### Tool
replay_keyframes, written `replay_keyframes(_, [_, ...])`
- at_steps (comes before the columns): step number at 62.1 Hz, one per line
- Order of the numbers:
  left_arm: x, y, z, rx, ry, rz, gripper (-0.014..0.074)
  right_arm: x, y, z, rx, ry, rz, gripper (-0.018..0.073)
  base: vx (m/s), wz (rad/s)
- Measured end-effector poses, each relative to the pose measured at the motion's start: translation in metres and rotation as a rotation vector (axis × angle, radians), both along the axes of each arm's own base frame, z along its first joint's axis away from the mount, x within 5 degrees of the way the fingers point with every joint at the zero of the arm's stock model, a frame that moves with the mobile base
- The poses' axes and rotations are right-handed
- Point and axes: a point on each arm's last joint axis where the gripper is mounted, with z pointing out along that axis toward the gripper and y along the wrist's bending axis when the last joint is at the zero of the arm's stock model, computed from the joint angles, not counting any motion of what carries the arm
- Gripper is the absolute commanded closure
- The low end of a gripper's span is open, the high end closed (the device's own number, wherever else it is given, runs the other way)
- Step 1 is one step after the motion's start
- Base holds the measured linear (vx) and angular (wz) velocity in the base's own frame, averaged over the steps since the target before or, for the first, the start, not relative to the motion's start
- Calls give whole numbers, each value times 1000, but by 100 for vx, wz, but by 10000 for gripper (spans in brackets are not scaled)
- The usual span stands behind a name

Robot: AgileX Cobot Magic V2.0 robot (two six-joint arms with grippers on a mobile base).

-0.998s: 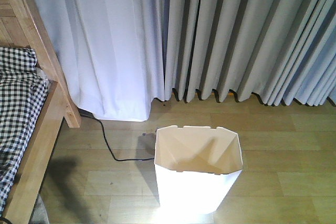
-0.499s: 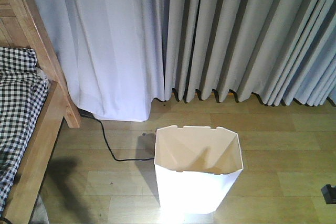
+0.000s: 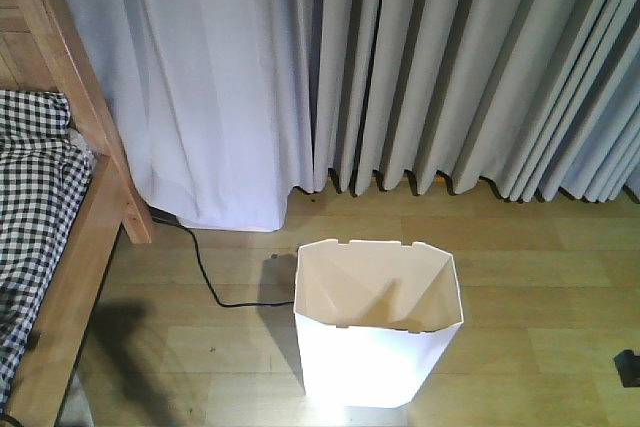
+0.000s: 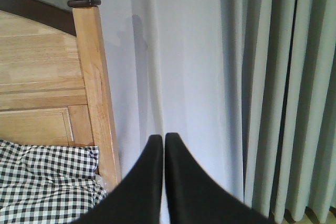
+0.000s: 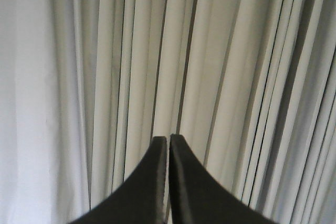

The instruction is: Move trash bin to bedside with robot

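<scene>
- The white thin-walled plastic trash bin with the cut-corner rim (image 3: 378, 325) stands upright and empty on the pale wooden floor (image 3: 540, 327), apart from the bed.
- Judged light and flexible; its walls would likely buckle, so the rim edge is the best hold.
- The light wooden bed frame with black-and-white checked cover (image 3: 75, 247) lies to its left; a black cable (image 3: 205, 277) runs between.
- Left gripper (image 4: 164, 142) and right gripper (image 5: 168, 142): fingers together, holding nothing, facing grey curtains (image 3: 450, 67).
</scene>
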Motion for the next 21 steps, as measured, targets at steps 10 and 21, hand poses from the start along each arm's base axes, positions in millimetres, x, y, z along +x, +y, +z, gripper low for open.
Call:
replay_keyframes(10, [0,0,0,0,0,0,603,0,0,0,0,0,0,567,0,0])
replay_keyframes(21, [0,0,0,0,0,0,603,0,0,0,0,0,0,567,0,0])
